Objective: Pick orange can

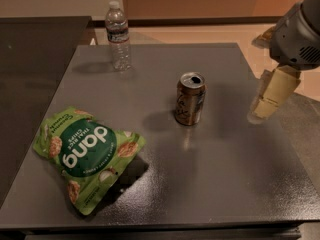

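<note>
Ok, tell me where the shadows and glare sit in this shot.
Camera view: dim, warm light; the orange can and the water bottle throw soft shadows toward the picture's left on the grey table; a pale sheen lies just below the can; the gripper hangs by the table's right edge.

The bench [200,184] is dark grey with a faint speckled sheen. The can [190,100] is orange-brown with a silver top and a pale patch of dark script. The bag [87,156] is bright green with a dark green disc and white lettering. The bottle [119,36] is clear and white-capped. At the bench's right edge, the gripper [270,96] is cream under a grey arm [300,34].
</note>
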Motion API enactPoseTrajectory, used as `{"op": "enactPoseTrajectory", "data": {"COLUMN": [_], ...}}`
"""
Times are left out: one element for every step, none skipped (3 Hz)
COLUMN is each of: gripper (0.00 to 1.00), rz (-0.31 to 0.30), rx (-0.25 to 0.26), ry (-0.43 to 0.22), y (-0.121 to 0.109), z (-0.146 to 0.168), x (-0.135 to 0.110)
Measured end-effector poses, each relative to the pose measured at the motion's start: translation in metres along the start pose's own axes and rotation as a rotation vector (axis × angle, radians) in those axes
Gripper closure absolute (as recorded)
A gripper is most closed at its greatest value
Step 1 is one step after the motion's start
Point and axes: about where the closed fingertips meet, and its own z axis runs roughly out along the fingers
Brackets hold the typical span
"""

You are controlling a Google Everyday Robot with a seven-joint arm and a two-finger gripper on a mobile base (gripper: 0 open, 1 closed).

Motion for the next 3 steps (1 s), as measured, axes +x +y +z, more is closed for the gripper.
{"op": "enactPoseTrajectory", "data": {"gripper": [0.0,0.0,0.0], "rz": [0.009,0.021,0.02], "rx": [-0.018,-0.048,-0.092], "ry": [-0.056,-0.094,-0.136], "y": [-0.006,-0.008,-0.006], "z": [0.028,0.053,0.068], "x": [-0.013,-0.025,-0.039]}}
